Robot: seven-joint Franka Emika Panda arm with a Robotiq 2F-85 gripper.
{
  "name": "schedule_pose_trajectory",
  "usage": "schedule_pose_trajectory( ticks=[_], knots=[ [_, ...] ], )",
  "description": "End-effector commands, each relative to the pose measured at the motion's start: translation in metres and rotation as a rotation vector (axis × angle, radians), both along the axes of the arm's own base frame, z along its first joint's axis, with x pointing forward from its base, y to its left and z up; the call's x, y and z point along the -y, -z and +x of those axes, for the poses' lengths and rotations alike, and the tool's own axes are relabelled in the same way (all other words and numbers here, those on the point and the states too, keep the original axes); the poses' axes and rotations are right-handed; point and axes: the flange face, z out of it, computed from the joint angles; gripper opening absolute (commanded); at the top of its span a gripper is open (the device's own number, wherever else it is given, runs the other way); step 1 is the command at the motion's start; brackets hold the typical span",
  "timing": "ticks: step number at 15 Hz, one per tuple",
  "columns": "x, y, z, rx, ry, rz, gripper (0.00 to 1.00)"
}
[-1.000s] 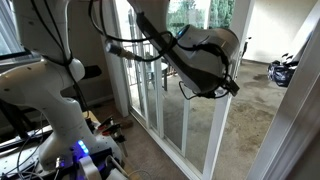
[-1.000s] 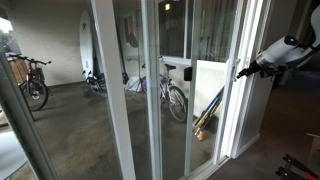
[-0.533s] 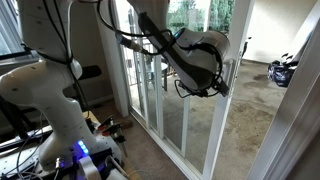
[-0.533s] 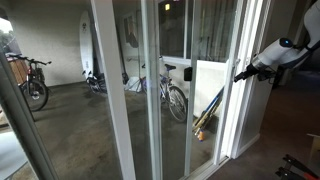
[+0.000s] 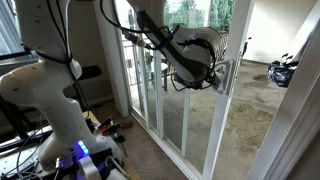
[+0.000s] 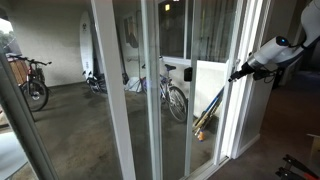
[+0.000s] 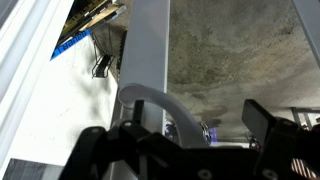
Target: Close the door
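Note:
The door (image 5: 216,135) is a tall glass panel in a white frame, and its edge stile (image 6: 238,120) stands beside an open gap. In both exterior views my gripper (image 5: 222,76) (image 6: 236,72) sits right at that stile, about mid-height. In the wrist view the white stile (image 7: 150,40) runs up the picture. The white loop handle (image 7: 150,98) curves out from the stile and passes between my open gripper's (image 7: 192,120) dark fingers, close to the left finger (image 7: 128,128). I cannot tell whether either finger touches the handle.
Beyond the door's edge the doorway (image 5: 262,105) opens onto a concrete floor with a dark object on it (image 5: 283,70). Another white frame (image 5: 300,110) borders the gap. Bicycles (image 6: 176,97) (image 6: 34,82) stand behind the glass. The robot's base (image 5: 55,105) and cables (image 5: 105,128) are indoors.
Over the last second the gripper has moved in toward the door's edge stile, up to the handle. The door has not visibly moved.

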Motion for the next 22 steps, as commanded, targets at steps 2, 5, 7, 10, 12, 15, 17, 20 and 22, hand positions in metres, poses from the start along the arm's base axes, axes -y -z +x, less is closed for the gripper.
schedule_pose_trajectory(
  ticks=[2,5,7,10,12,15,17,20,22],
  knots=[
    [0.01,-0.032,-0.006,0.064,0.074,0.018,1.0],
    [0.042,-0.035,-0.013,0.09,0.153,0.038,1.0],
    [0.052,-0.037,-0.018,0.1,0.178,0.06,1.0],
    [0.059,-0.029,-0.019,0.102,0.199,0.089,1.0],
    [0.067,-0.012,-0.019,0.087,0.186,0.108,1.0],
    [0.075,0.002,-0.023,0.09,0.194,0.149,1.0],
    [0.085,0.001,-0.027,0.114,0.256,0.198,1.0],
    [0.092,-0.005,-0.026,0.168,0.309,0.28,1.0],
    [0.097,-0.007,-0.028,0.188,0.322,0.307,1.0]
  ],
)
